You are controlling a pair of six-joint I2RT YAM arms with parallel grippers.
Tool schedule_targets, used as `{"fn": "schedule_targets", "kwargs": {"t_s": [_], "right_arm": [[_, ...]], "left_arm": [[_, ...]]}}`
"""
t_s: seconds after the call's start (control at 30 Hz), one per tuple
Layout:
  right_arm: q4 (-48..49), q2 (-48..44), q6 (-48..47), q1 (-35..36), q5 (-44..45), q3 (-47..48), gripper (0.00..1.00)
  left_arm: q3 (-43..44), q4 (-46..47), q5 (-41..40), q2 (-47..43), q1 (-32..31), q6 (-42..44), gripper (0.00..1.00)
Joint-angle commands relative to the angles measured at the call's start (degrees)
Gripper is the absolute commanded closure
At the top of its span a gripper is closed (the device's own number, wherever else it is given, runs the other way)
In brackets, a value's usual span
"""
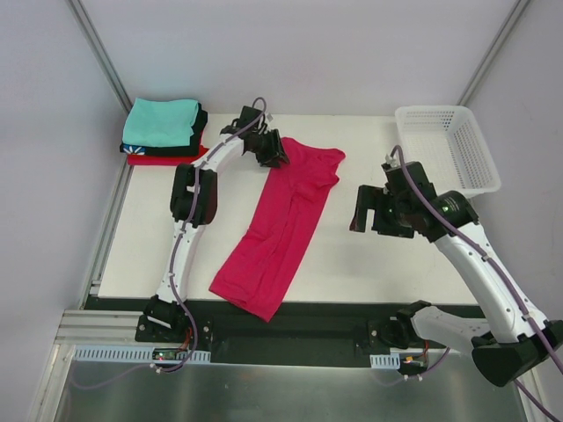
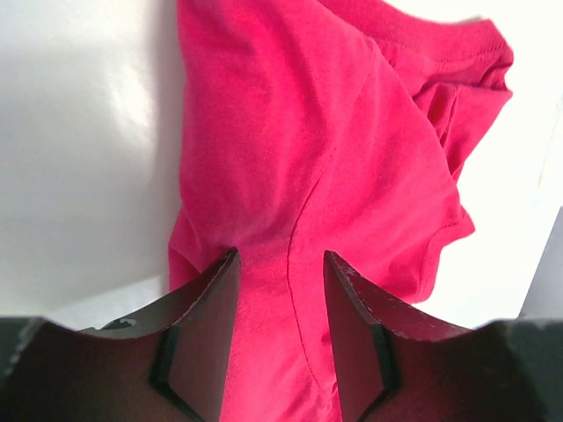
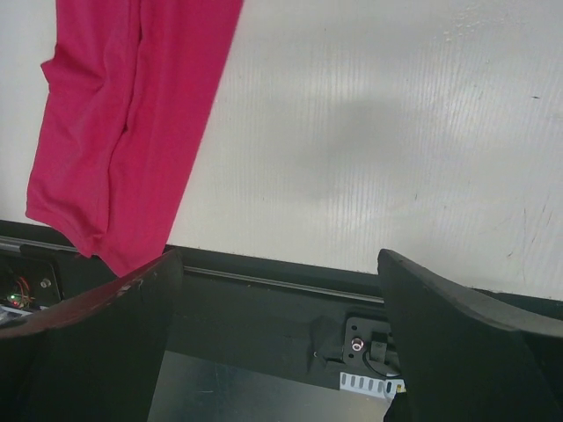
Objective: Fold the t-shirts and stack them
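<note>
no legible txt, labels or nos. anywhere I can see, crimson t-shirt (image 1: 281, 229) plain, white strip (image 3: 368, 382) nr arm base w/ dark marks, too small to read

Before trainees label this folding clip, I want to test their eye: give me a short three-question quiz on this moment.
1. Multiple choice: which colour shirt tops the folded stack? A teal, B black, C red.
2. True or false: the right gripper is holding the crimson-pink t-shirt.
3. Short answer: which gripper is over that shirt's far end?
Key: 1 A. 2 False: it is open, empty and off to the shirt's side. 3 The left gripper.
</note>
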Motion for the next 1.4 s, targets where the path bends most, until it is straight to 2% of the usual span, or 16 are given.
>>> {"fn": "schedule_targets", "kwargs": {"t_s": [0.0, 0.4, 0.57, 0.7, 0.8, 0.83, 0.9, 0.93, 1.0, 1.03, 1.13, 1.2, 1.37], "right_arm": [[-3.4, -3.5, 0.9, 0.3, -0.3, 0.2, 0.04], [-5.8, -4.4, 0.7, 0.5, 0.9, -1.0, 0.04], [-3.0, -2.3, 0.6, 0.7, 1.7, -4.0, 0.04], [0.2, 2.5, 0.8, 2.6, 1.4, -4.5, 0.04], [3.0, 6.6, 1.0, 4.4, 0.5, -3.6, 0.04], [4.1, 7.8, 1.0, 5.5, 0.3, -3.2, 0.04], [5.1, 10.4, 1.1, 6.5, 0.0, -1.2, 0.04], [6.0, 12.9, 1.1, 7.0, -0.2, -0.5, 0.04], [7.2, 15.6, 1.4, 8.5, -0.5, 1.8, 0.04], [8.1, 17.0, 1.3, 8.9, -0.5, 2.8, 0.04], [9.7, 23.4, 2.0, 13.6, 0.6, 6.5, 0.04], [10.5, 28.1, 2.7, 16.8, 2.4, 8.7, 0.04], [7.3, 42.5, 2.5, 30.0, 5.3, 24.0, 0.04]], "left_arm": [[4.4, 1.3, 1.4, 2.9, 2.5, -2.4, 0.57], [8.4, 2.0, -0.3, 4.3, 7.4, -2.9, 0.59], [5.1, 1.7, -1.8, -6.1, 7.2, 1.3, 0.57], [8.3, -7.4, -4.6, -12.8, 7.2, 7.7, 0.54], [7.5, -14.0, -7.3, -18.1, 7.2, 11.5, 0.54], [4.1, -17.8, -7.9, -19.9, 7.2, 12.3, 0.55], [-2.5, -19.7, -10.2, -26.4, 6.8, 13.9, 0.55], [-10.5, -21.1, -11.9, -28.9, 6.5, 14.5, 0.56], [-19.5, -21.2, -17.4, -36.3, 5.3, 14.4, 0.57], [-27.6, -21.3, -19.8, -38.5, 4.8, 14.3, 0.57], [-41.1, -20.1, -23.8, -45.4, 4.3, 13.0, 0.58], [-46.0, -18.4, -24.0, -47.3, 4.3, 14.0, 0.58], [-47.0, -19.0, -25.0, -48.5, 4.4, 14.2, 0.59]]}}
